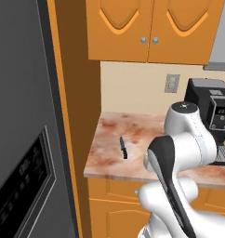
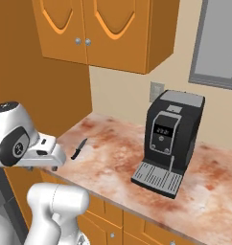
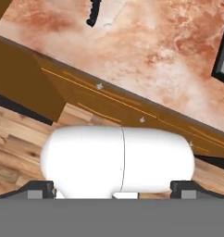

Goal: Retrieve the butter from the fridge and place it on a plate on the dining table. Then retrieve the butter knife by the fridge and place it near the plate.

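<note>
Butter knife (image 1: pixel 123 147) on counter (image 1: pixel 147 135), left of coffee machine (image 2: pixel 173 135); fridge (image 1: pixel 21 139) far left.

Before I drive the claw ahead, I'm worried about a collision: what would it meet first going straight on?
Probably the robot's own white arm link, just beyond the open claw; past it lie wood floor and cabinet front. Depth is unclear.

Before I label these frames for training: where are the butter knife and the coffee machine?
butter knife (image 1: pixel 123 147), left base view, mid-length, where blade meets handle.
coffee machine (image 2: pixel 171 134), right base view, front panel.
</note>
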Tool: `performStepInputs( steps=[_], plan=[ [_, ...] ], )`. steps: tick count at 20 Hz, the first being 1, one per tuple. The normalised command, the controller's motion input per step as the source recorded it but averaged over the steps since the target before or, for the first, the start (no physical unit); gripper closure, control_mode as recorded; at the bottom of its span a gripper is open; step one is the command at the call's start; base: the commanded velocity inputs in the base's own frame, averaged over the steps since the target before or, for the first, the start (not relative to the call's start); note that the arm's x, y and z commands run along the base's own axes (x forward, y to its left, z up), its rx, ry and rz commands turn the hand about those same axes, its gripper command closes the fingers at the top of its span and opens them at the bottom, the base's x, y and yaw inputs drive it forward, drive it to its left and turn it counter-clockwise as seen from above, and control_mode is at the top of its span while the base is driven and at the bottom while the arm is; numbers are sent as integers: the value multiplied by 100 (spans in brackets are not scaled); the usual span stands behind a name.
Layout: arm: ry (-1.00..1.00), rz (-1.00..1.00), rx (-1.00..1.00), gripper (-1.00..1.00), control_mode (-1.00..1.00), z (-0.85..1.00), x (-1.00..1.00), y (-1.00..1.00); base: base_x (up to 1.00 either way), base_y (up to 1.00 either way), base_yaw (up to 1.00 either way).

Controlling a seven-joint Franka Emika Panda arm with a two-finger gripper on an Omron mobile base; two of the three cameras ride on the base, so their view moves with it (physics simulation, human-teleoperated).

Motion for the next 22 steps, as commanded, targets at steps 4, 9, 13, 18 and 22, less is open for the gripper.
performStepInputs(
  steps=[4, 9, 13, 18, 22],
  plan=[
    [-20, 0, 24, -100, -100, 0, 35, 10, 0, 0, 0],
    [-5, -7, 12, -100, -100, -1, 66, 36, 0, 0, 0],
    [0, -16, 0, -100, -100, -18, 65, 18, 0, 0, 0],
    [-2, -14, 0, -100, -100, -29, 46, 0, 0, 0, 0],
    [1, -3, 1, -100, -100, -47, 54, 0, 0, 0, 0]
  ],
)
